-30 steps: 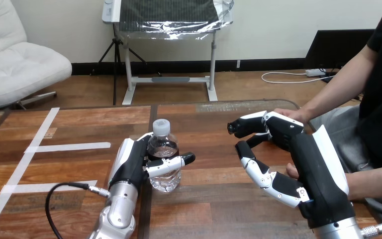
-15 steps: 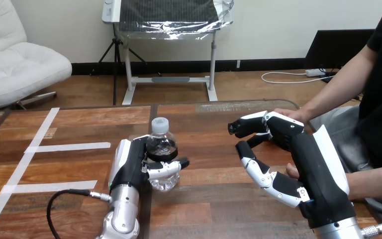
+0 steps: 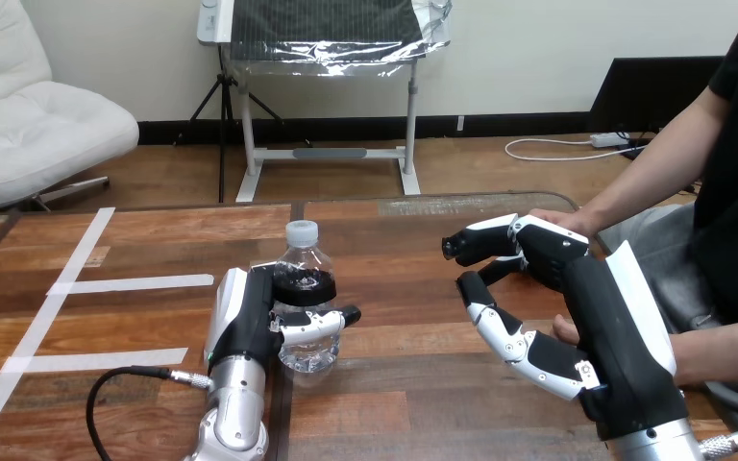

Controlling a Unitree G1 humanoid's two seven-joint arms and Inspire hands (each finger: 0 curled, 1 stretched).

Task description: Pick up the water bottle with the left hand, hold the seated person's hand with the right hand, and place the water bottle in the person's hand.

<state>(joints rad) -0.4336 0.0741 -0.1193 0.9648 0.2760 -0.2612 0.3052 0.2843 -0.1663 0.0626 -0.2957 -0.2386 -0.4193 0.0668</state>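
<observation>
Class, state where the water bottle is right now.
Head view: the water bottle is left of centre, the left hand curled round it, right of the white tape.

Clear water bottle (image 3: 304,261), white cap (image 3: 302,231); left hand (image 3: 248,319) and right hand (image 3: 559,286) black with white shells; brown wood-grain tabletop (image 3: 399,384), white tape strips (image 3: 135,283) near its left edge

Lab: wooden table (image 3: 394,403) marked with white tape (image 3: 130,283).

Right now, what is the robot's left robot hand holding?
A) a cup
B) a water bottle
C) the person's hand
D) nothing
B: the left robot hand has its fingers and thumb curled round the clear water bottle with the white cap.
</observation>
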